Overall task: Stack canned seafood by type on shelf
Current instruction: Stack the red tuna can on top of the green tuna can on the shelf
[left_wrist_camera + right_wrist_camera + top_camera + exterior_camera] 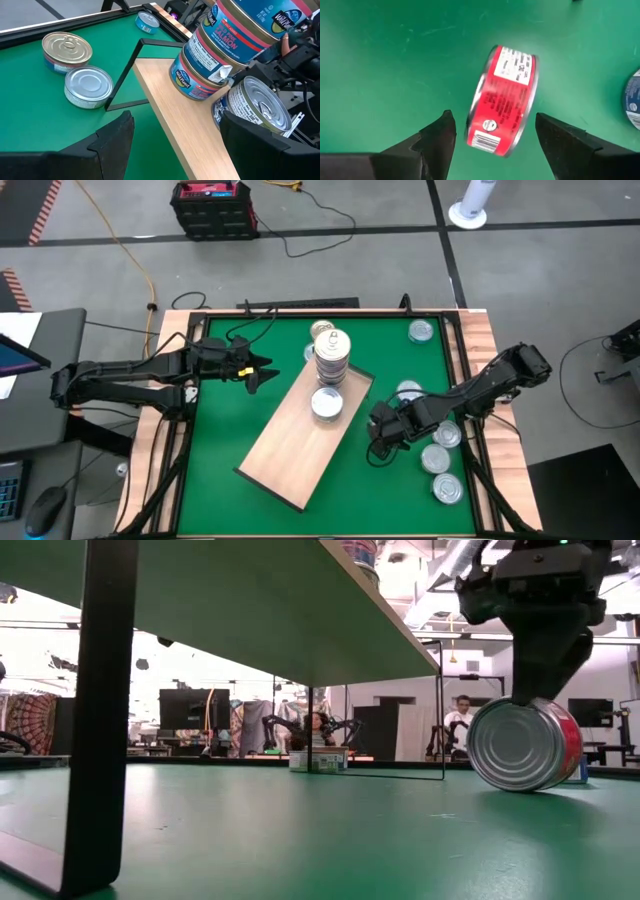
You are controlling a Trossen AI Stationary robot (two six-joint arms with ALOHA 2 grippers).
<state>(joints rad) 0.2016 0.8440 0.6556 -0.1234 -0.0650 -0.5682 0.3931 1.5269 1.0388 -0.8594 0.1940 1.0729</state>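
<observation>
Nearest, the right gripper (495,135) hangs released over a red-labelled tin (502,100) on edge on the green table (225,430). Beyond, the shelf (300,445) carries stacked tins (331,355); the left gripper (262,372), also spread, waits beside it.

The robot has two dark arms, almost black. The left arm (120,375) is long and thin, made of straight pieces joined by chunky round parts. The right arm (480,385) looks the same, with a fat dark block at its far end. Thin black cables run beside the left arm. Each tool has two flat black fingers (432,142) with slanted, pointed tips. The right tool (540,600) is a blocky black lump.
</observation>
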